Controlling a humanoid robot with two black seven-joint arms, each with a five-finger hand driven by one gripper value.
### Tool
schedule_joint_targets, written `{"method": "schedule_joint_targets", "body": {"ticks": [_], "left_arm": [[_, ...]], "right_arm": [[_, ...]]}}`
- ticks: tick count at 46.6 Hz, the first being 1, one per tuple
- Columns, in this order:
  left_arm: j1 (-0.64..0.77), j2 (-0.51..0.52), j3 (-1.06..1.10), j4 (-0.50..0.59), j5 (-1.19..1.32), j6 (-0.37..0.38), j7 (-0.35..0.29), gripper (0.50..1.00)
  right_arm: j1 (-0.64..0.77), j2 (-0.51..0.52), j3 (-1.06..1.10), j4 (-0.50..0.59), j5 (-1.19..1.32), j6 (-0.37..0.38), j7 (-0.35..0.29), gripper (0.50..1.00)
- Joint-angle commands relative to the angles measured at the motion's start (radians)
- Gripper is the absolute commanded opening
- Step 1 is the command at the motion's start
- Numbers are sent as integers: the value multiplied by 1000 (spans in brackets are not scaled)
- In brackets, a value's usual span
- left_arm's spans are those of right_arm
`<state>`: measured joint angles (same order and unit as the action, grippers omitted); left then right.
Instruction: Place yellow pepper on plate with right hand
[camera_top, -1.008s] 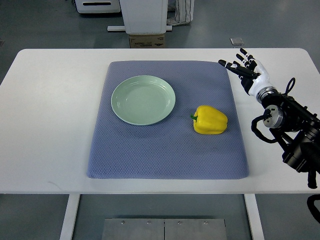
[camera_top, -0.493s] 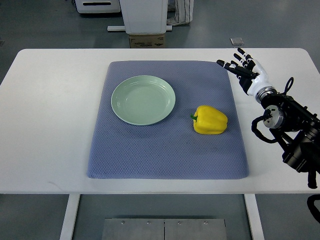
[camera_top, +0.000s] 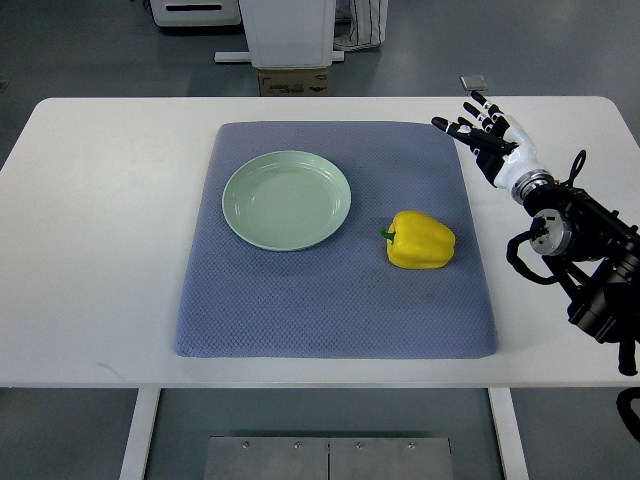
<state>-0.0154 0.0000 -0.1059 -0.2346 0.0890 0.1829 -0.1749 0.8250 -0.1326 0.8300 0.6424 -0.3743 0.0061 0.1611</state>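
A yellow pepper (camera_top: 421, 241) with a green stem lies on the right half of a blue-grey mat (camera_top: 335, 290). To its upper left on the same mat sits an empty pale green plate (camera_top: 286, 199). My right hand (camera_top: 482, 138) hovers over the white table by the mat's far right corner, well above and to the right of the pepper. Its fingers are spread and hold nothing. The right arm comes in from the lower right edge.
The mat lies on a white table (camera_top: 100, 230). Beyond the far edge stand a white pedestal (camera_top: 290, 30) with a cardboard box (camera_top: 294, 81), and a small grey object (camera_top: 473, 82) on the floor.
The right hand has drifted slightly up the picture, toward the table's far edge. Pepper and plate have not moved.
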Motion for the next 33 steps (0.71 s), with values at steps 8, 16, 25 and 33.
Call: {"method": "schedule_joint_targets", "body": {"ticks": [8,16,25,33], "left_arm": [[0,0,0,0,0,0,0,1000],[0,0,0,0,0,0,0,1000],[0,0,0,0,0,0,0,1000],[2,0,0,0,0,0,0,1000]], "right_arm": [[6,1,0,-3,0,0,0,1000],[10,-2,-2,-1,-2,5,0,1000],[2,-30,-5,2,-2,92,57,1000],[6,-97,-55,17,-12,132,87,991]]}}
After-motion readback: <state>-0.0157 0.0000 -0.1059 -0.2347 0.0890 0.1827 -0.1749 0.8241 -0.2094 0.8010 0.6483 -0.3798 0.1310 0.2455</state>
